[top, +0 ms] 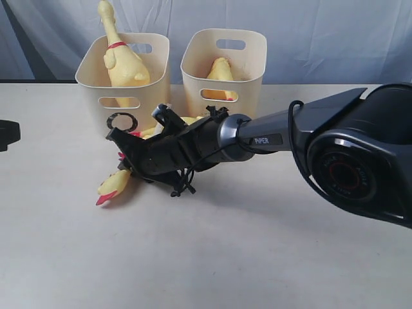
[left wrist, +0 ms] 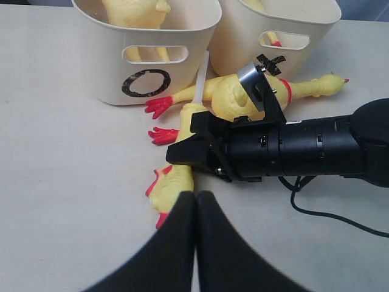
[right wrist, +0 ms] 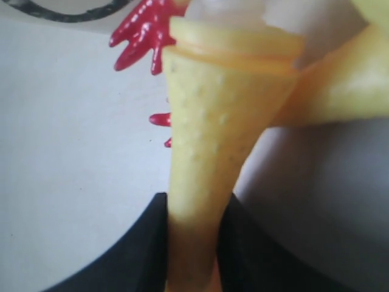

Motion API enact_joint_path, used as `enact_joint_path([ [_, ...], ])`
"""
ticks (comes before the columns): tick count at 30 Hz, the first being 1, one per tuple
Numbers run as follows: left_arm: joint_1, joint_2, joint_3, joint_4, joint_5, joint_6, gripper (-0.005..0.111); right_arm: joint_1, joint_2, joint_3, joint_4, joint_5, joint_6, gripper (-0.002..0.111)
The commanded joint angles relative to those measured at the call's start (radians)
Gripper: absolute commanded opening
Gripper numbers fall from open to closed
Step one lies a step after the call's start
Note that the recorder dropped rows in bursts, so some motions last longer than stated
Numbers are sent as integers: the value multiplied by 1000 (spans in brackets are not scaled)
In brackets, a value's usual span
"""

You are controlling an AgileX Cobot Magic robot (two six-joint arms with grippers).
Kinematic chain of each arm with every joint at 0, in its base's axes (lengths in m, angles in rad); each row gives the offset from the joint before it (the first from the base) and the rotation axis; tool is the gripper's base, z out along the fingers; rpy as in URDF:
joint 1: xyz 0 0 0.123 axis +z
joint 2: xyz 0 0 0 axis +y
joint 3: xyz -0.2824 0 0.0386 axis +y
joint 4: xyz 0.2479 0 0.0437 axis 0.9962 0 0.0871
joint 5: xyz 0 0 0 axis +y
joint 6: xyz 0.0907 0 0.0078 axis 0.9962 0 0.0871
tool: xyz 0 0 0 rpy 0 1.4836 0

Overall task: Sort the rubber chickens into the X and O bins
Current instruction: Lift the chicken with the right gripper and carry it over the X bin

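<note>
A: Start on the left. How do the left jaws stand?

B: Pressed together with nothing between them. The two black fingers (left wrist: 173, 255) meet along one seam, well above the surface (top: 206, 257). Beyond their tips lies the head of the gripped chicken (left wrist: 173, 188), with its red comb and beak showing.

A: And farther out from them?

B: The O bin (left wrist: 109, 67) stands there, its black O (left wrist: 146, 82) facing the left jaws. An upright chicken (top: 125, 67) stands in it, its neck poking above the rim.

A: What do the right jaws have?

B: They are clamped on the gripped chicken, down on the surface in front of the O. A narrow, tapering yellow stretch runs between the right fingers (right wrist: 127, 249), and both fingers touch it. I cannot tell which part of the bird that is.

A: Is anything else lying out?

B: A loose chicken (left wrist: 231, 94) lies on the surface between the right jaws and the bins. Its red feet point toward the O and its head points the opposite way, past the other bin (left wrist: 285, 36).

A: What about that other bin?

B: It stands just beside the O bin, beyond the right jaws, and its mark is hidden. A tucked chicken (top: 220, 69) sits inside, only partly visible. The right arm (top: 257, 138) stretches across in front of this bin.
</note>
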Motion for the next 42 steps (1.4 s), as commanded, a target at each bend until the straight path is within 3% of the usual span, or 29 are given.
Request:
enact_joint_path([
  [1,-6,-8,7,-11,3,3,0,0,-30,-3,-11,16,-10,5],
  [23,-6,-8,7,-3,3,3,0,0,-199,-3,-82,11,-13,5],
  [33,-6,-8,7,-3,3,3,0,-2,-274,-3,-202,-80,-13,5],
  [42,-6,-8,7,-3,3,3,0,-78,-323,-3,-269,-75,-13,5],
])
